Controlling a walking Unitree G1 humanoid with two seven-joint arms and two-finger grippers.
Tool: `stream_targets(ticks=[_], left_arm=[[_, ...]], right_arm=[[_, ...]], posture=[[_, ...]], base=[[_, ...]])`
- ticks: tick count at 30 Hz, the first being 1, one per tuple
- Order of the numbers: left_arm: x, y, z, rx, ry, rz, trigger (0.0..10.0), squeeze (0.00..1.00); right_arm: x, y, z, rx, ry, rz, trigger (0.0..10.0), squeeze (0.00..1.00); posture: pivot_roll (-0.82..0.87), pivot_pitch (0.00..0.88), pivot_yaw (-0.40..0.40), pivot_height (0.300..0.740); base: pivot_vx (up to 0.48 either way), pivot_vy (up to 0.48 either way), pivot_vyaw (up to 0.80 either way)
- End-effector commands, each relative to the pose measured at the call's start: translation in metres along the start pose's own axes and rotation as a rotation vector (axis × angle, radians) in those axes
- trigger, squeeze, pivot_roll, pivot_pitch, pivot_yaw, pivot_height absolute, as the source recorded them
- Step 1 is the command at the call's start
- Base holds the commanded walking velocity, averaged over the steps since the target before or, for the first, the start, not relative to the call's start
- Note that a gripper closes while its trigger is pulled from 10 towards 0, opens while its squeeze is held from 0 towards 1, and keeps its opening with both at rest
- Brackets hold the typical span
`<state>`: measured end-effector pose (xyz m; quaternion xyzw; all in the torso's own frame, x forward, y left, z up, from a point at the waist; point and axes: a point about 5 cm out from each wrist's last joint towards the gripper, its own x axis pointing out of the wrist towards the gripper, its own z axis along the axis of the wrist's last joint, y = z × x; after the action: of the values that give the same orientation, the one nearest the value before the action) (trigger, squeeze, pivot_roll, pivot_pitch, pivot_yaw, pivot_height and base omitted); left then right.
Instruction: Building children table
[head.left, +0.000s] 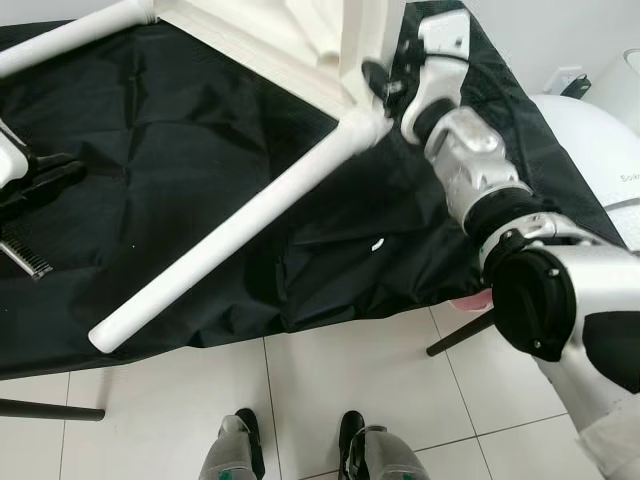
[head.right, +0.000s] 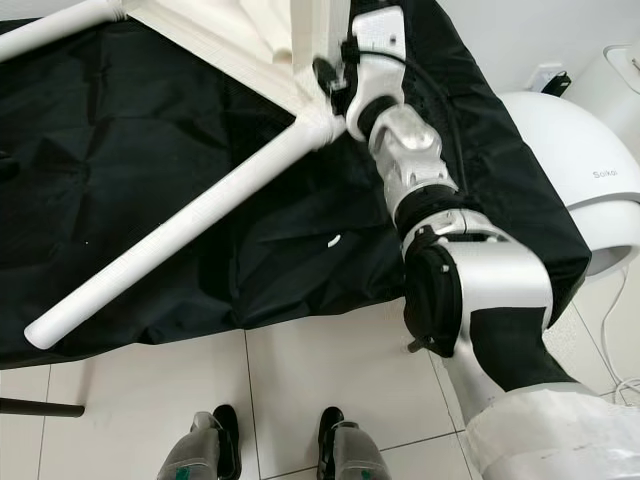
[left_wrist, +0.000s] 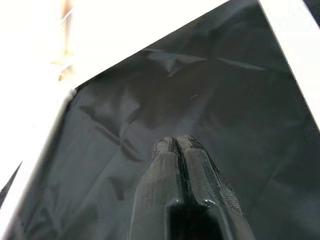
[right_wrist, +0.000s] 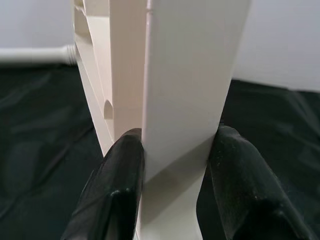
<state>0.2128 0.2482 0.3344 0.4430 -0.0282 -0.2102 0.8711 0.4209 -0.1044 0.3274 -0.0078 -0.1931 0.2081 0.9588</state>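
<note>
The white table top (head.left: 300, 40) stands on edge on the black cloth (head.left: 180, 160), at the far side of it from the robot. One white leg (head.left: 235, 235) is fixed at the top's near corner and slants from there across the cloth toward the robot, its free end lying just short of the cloth's near edge. A second white leg (head.left: 70, 35) runs off from the top's other corner toward the robot's left.

The right gripper (right_wrist: 175, 150) is at that near corner of the table top. The head views show the silver right arm (head.left: 470, 170) stretched to the panel, but the fingers are mostly lost against it. The right wrist view settles it — one black finger (right_wrist: 120, 185) presses each face of the white panel edge, clamped on it.

The left gripper (left_wrist: 176, 145) hangs over the cloth beside the table top; the left wrist view shows its two fingers pressed together with nothing between them, white table parts bordering the dark fabric beyond. In the left eye view a dark part of it (head.left: 35, 180) shows at the cloth's left margin.

A rounded white appliance (head.right: 580, 170) sits past the cloth's right edge, and the robot's feet (head.left: 300, 445) stand on the tiles below the cloth's near edge.
</note>
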Motion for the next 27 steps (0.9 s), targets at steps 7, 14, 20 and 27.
stream_targets(ticks=[7, 14, 20, 27], left_arm=[[0.017, -0.020, -0.009, -0.061, -0.031, -0.027, 10.0, 0.00], [0.045, -0.039, -0.010, -0.131, -0.141, -0.123, 10.0, 0.00], [0.070, -0.045, -0.011, -0.204, -0.221, -0.107, 10.0, 0.00], [0.094, -0.048, -0.009, -0.372, -0.313, -0.005, 10.0, 0.00]], right_arm=[[0.000, 0.012, -0.006, 0.015, 0.000, 0.082, 10.0, 0.00], [-0.009, 0.010, -0.025, 0.049, 0.025, 0.079, 10.0, 1.00], [-0.017, -0.001, -0.031, 0.072, 0.001, 0.013, 10.0, 1.00], [-0.037, -0.028, -0.038, 0.061, -0.055, -0.129, 10.0, 0.09]], posture=[[0.15, 0.316, -0.031, 0.740], [0.13, 0.331, -0.041, 0.740], [0.10, 0.344, -0.049, 0.740], [0.06, 0.360, -0.042, 0.740]], base=[[0.000, 0.000, 0.00], [0.000, 0.000, 0.00], [0.000, 0.000, 0.00], [0.000, 0.000, 0.00]])
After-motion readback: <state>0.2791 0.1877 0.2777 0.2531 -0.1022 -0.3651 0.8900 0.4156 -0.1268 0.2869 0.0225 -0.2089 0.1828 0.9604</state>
